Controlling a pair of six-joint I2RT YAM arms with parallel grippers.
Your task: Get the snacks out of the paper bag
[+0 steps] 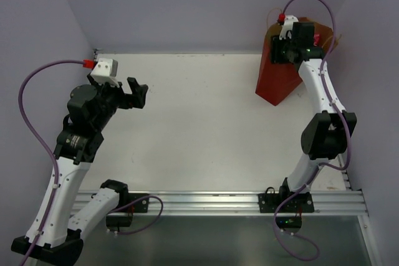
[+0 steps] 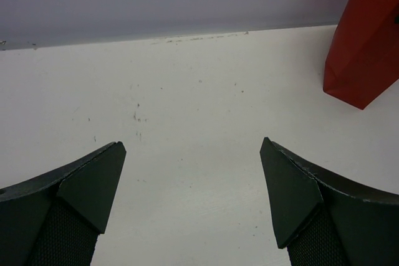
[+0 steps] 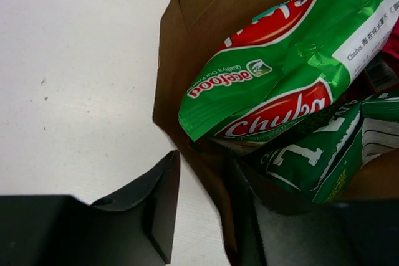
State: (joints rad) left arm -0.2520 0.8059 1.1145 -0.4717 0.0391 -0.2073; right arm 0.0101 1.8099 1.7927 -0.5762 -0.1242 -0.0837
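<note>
The right gripper (image 3: 202,210) has its jaws half apart, one each side of the paper bag (image 3: 187,60) wall. It should pinch the paper, not the green chip bag (image 3: 280,73). The left gripper (image 2: 193,197) is wide apart.

One paper bag (image 1: 274,85), two green chip bags (image 3: 280,73) showing, perhaps more hidden.
</note>
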